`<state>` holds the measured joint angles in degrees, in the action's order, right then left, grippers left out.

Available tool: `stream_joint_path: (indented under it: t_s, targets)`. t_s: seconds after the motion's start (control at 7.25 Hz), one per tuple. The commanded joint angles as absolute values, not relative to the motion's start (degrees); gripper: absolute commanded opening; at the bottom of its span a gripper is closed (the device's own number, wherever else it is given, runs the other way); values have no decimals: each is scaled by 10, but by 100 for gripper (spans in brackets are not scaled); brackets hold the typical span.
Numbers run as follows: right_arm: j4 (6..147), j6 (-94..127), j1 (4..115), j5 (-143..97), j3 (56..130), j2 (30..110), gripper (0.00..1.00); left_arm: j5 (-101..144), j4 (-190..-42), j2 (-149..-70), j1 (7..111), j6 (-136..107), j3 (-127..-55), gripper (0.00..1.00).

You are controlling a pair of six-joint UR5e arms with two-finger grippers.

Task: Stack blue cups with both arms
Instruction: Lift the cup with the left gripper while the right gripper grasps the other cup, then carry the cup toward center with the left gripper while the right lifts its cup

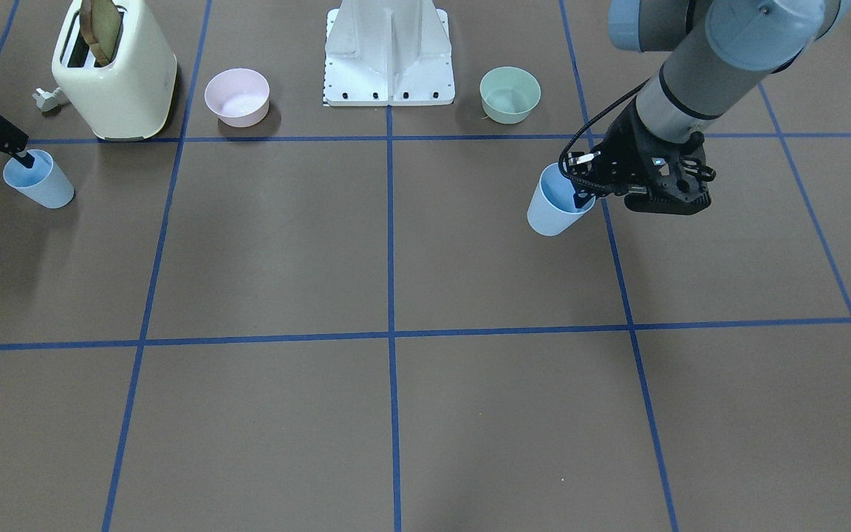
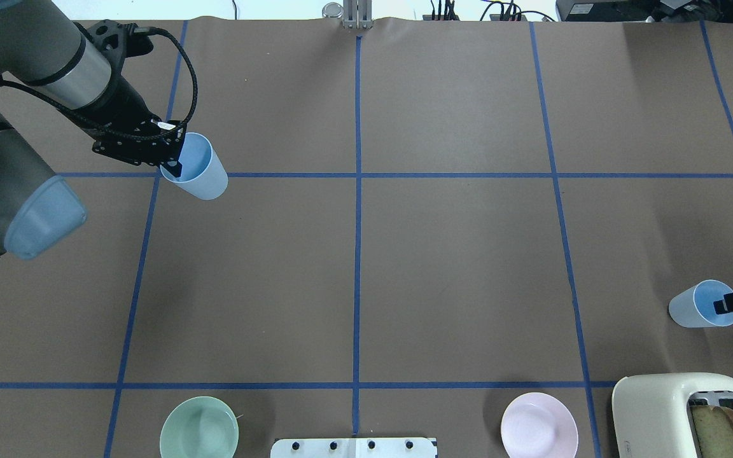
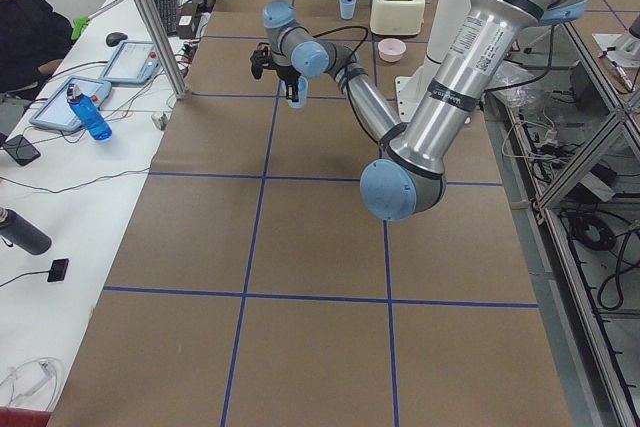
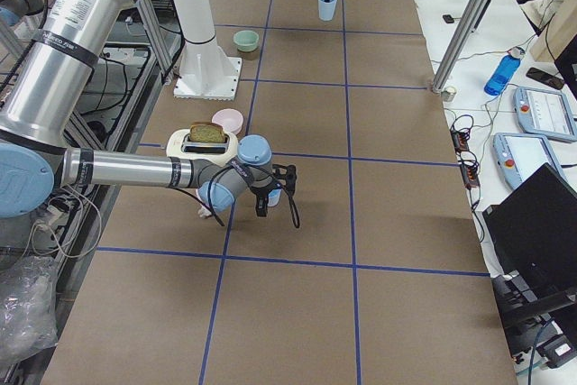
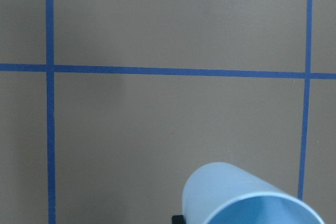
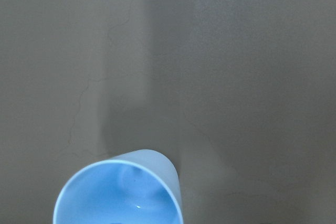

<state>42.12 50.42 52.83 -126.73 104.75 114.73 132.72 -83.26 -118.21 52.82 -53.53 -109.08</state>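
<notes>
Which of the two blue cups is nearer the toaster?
The pale-blue plastic tumbler between the open fingers of the right gripper, near the cream toaster; the other tumbler in the left gripper is far off.

No legible text, label or number anywhere

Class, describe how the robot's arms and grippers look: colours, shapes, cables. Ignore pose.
The left arm and right arm are grey tubes with light-blue joint caps; a black cable loops at the left wrist. The left gripper and right gripper are black, two-fingered.
</notes>
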Motion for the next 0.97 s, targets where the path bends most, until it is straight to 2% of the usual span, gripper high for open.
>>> stream_joint_path:
  t_s: [0.0,0.14,0.28,0.83]
  targets:
    - [421,504,527,-1260,1034,1136,51,1327,-832,-1182,528,-535,-1092,0]
    - [421,508,527,-1259,1034,1136,16,1328,-832,-1182,528,-535,-1092,0]
    - [418,516,527,-1246,1033,1136,0,1327,-832,-1182,528,-535,-1092,0]
    - [406,526,550,-1288,1048,1128,0,1322,-832,-1199,506,-563,-1087,0]
